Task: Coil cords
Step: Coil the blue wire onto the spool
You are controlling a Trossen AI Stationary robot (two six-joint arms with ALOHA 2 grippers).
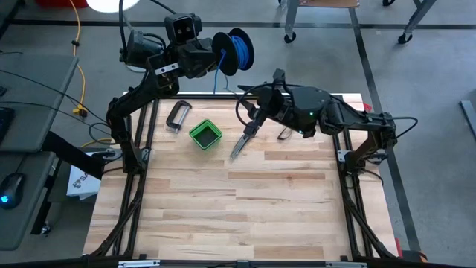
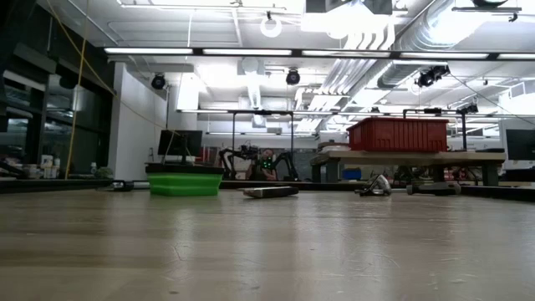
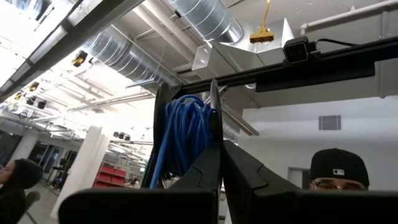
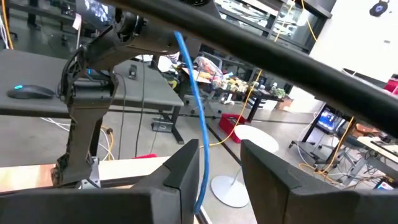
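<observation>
Wire (image 1: 220,68), blue, is wound on the spool (image 1: 239,49), held past the table's 12 o'clock edge by the left gripper (image 1: 222,53), clenched on its rim. One strand drops between the right gripper's (image 1: 256,113) parted fingers (image 4: 183,171), raised above the table (image 1: 245,201) near the green box (image 1: 205,134).

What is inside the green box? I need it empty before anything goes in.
From above, the green box shows only its darker green floor and nothing lying inside. The low view sees only its outer wall, so the corners stay unconfirmed.
</observation>
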